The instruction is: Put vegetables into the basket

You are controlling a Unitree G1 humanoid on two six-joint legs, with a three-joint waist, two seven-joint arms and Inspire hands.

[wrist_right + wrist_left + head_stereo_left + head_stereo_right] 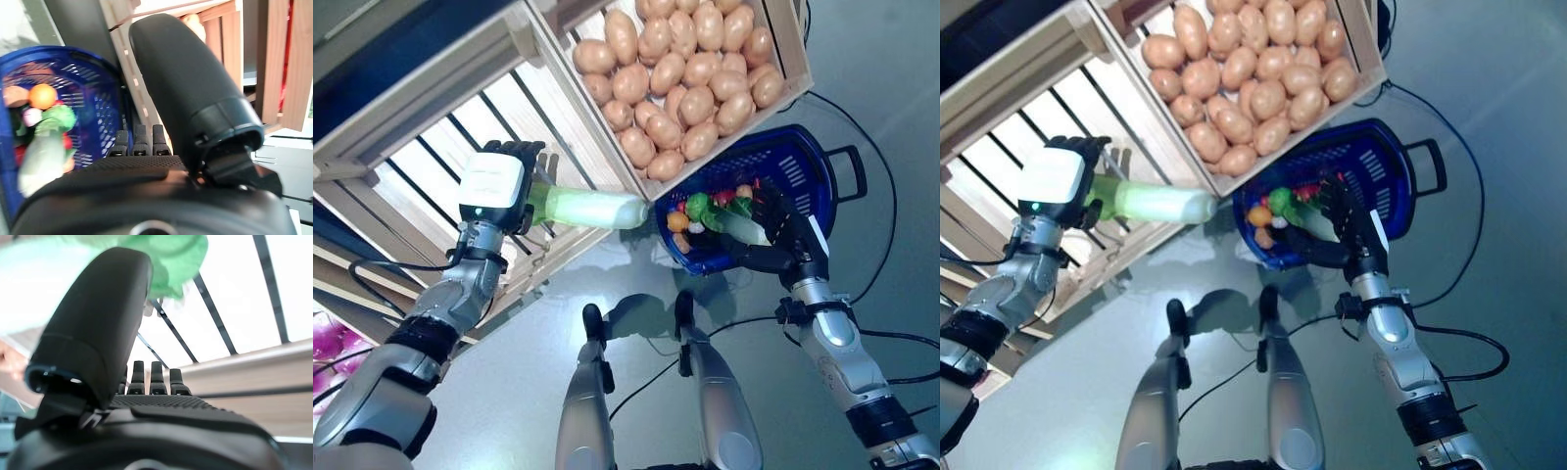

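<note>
Risk lies in transfer: left hand is open beside a pale green radish, its tip just short of the blue basket, where the right hand is open; an early release would drop it outside.

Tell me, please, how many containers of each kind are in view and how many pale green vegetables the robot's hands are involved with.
Wooden crates: 2, a potato crate and a slatted crate
Blue basket: 1
Pale green vegetables: 2, one by the open left hand at, one in the basket by the right hand at
Total: 5
</note>
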